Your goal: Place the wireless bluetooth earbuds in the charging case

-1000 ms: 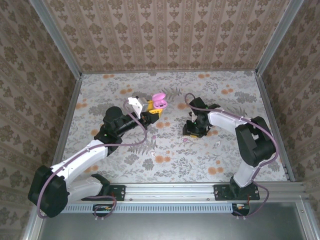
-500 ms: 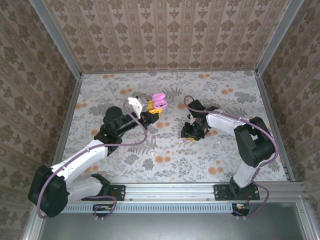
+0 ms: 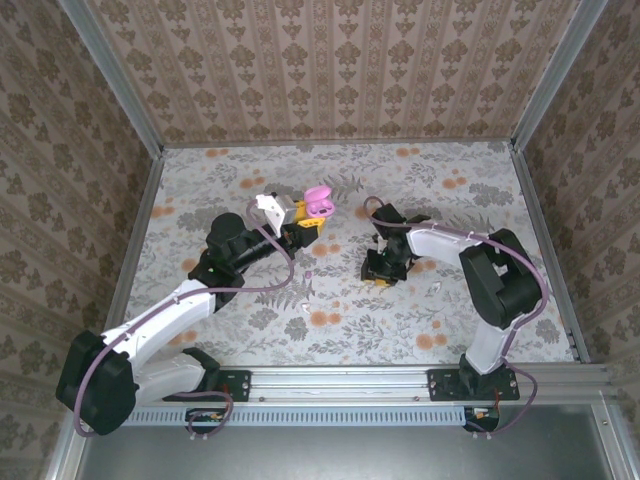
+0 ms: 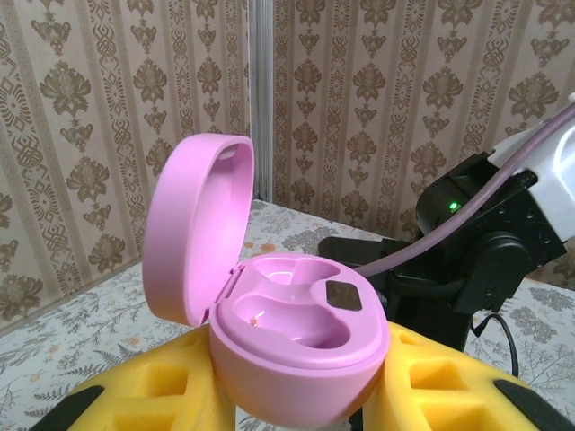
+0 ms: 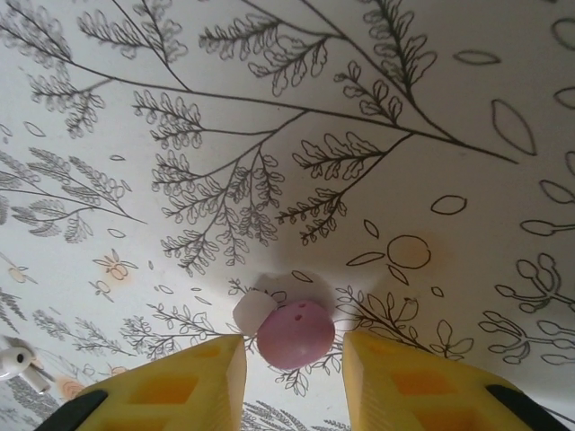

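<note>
A pink earbud (image 5: pixel 296 334) lies on the table (image 5: pixel 377 108) at the lower centre of the right wrist view, with a pale tip poking out at its upper left. It sits on the printed surface among the drawn fern fronds. The right gripper (image 5: pixel 295 364) straddles it. Its yellow fingers (image 5: pixel 180 386) come up from the bottom edge, one on each side of the bud. The jaws are narrowly parted, with a thin sliver of table showing between each finger and the bud, so nothing is clamped. A white earbud (image 5: pixel 18 364) lies well apart, at the lower left edge of that view.

In the overhead view the right gripper points down at the table just right of centre. The right arm (image 3: pixel 470 250) bends in from the lower right.

The charging case (image 4: pixel 296 341), pink and pebble-shaped, fills the lower centre of the left wrist view. Its lid (image 4: pixel 193 233) is swung open and stands up at the left. Its two moulded wells face up, with a small dark square beside the right one. The left gripper (image 4: pixel 301 400) is closed on the case, a yellow pad pressed against each side of the base. In the overhead view the case is held above the table, left of centre and towards the back wall. It is well apart from the right gripper.
</note>
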